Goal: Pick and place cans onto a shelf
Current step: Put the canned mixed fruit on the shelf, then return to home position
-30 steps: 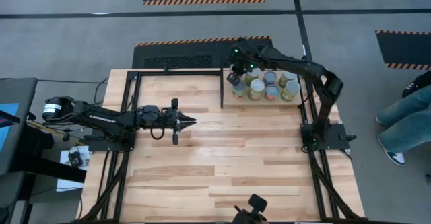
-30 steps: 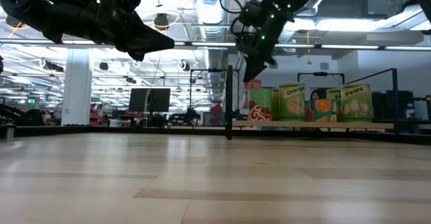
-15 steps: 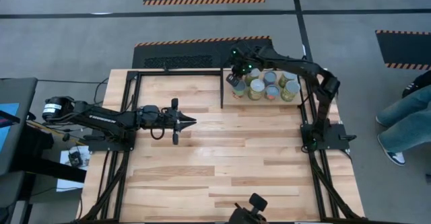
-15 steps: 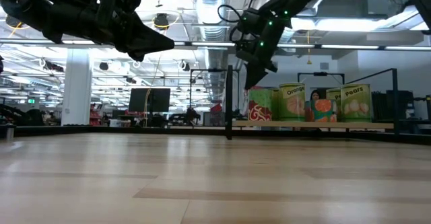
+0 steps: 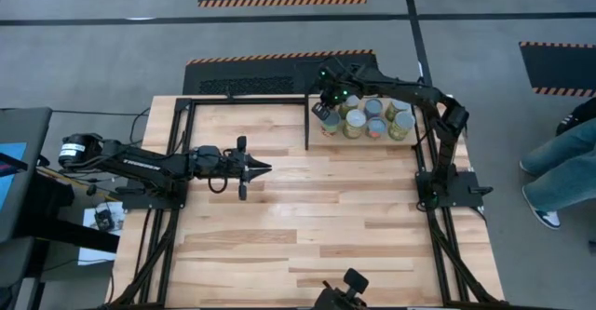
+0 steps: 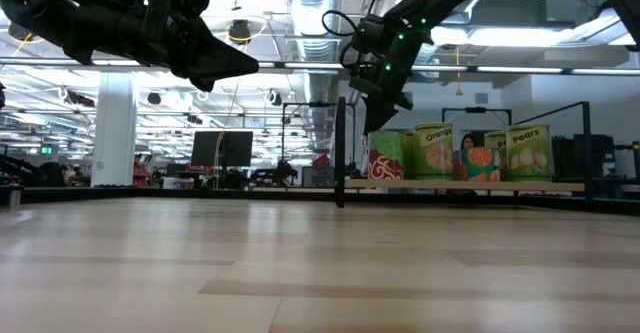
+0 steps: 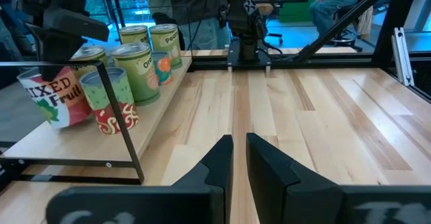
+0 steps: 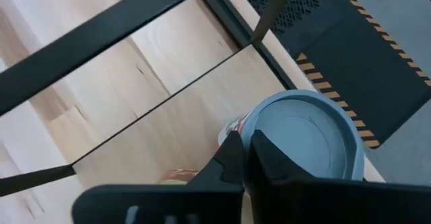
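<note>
Over the last second my right arm has come down a little toward the shelf (image 5: 406, 139) at the far right of the desk (image 5: 307, 226), and the red-and-white can (image 6: 386, 157) in my right jaws (image 6: 378, 113) is now at the left end of the row. My right jaws hang together at its pale blue top, holding it by the rim. I judge that can not yet placed; the cans (image 5: 371, 119) cluster on the shelf. My left jaws (image 5: 264, 168) hover nearly together and empty over the left of the desk. Labels read "MIXED Fruit" (image 7: 55, 97), "Orang…" (image 6: 433, 151) and "Pears" (image 6: 527, 149)
</note>
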